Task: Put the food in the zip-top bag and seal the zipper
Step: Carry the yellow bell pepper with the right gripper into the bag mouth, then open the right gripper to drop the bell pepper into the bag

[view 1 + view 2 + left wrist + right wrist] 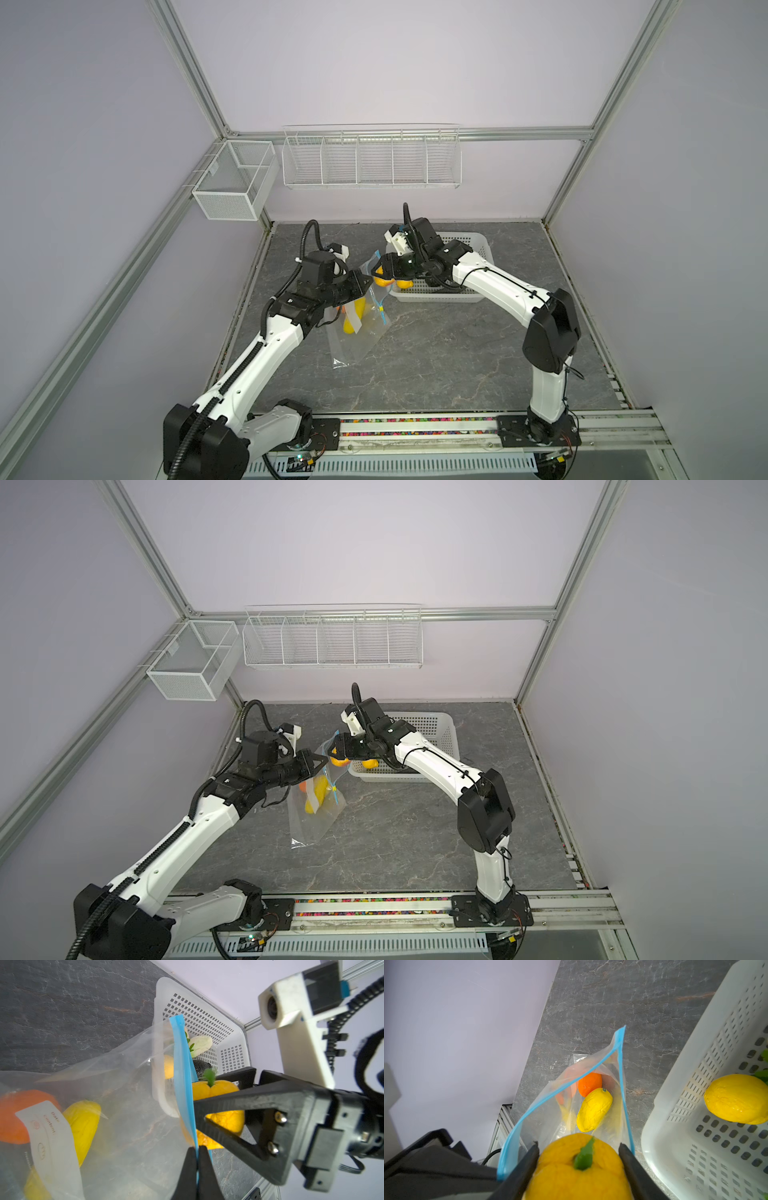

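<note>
A: How will the zip-top bag feel?
B: Thin, floppy and slippery, I think. The blue zipper edge looks stiffest, so grab there. The left gripper is pressed together on it, holding the mouth up.
A: And the yellow pepper?
B: Probably light and a bit squishy. The right gripper pinches its sides, right at the bag's mouth.
A: How does the bag look?
B: See-through, with a white label. Its bottom lies on the table, left of the middle. The white basket sits near the far edge. An orange and a lemon are inside the bag.
</note>
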